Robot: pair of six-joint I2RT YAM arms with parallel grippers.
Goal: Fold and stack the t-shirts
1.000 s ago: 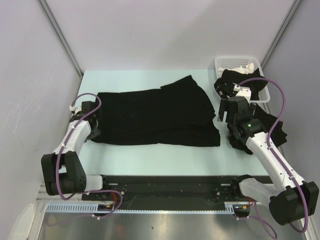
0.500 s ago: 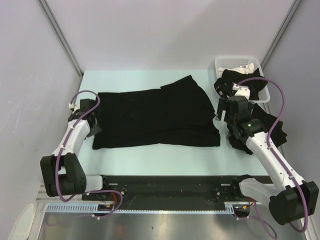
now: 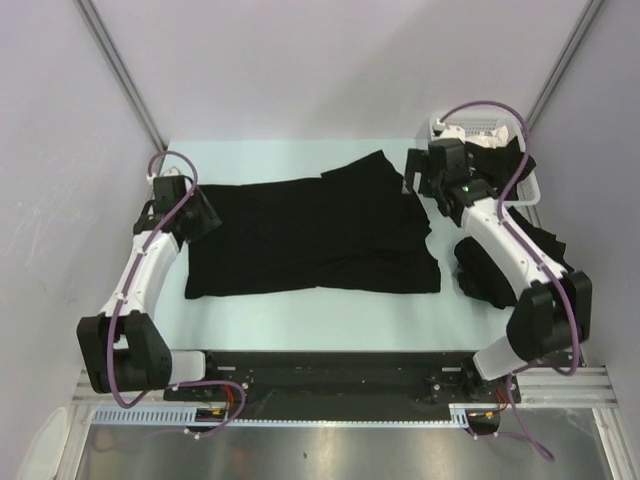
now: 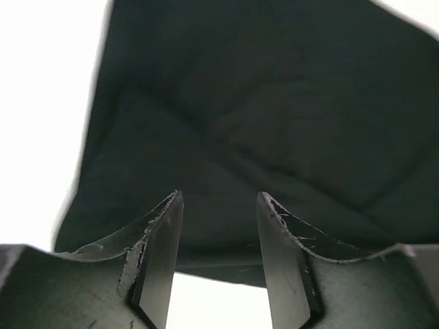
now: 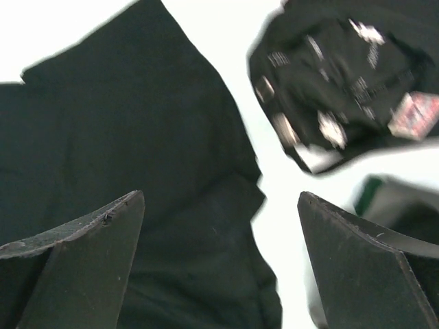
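Pale table (image 3: 300, 310) bears one shirt (image 3: 300, 235) spread flat for folding. Left gripper (image 4: 219, 199), jaws apart and empty, faces its left edge. Right gripper (image 5: 221, 199) hangs wide open over its far right corner, probably to pinch.

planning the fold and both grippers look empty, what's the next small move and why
Probably raise the left gripper away from the left edge of the spread t-shirt and open it wider. Its jaws stand apart at that edge holding nothing, and the right gripper, wide open, hovers near the opposite end.
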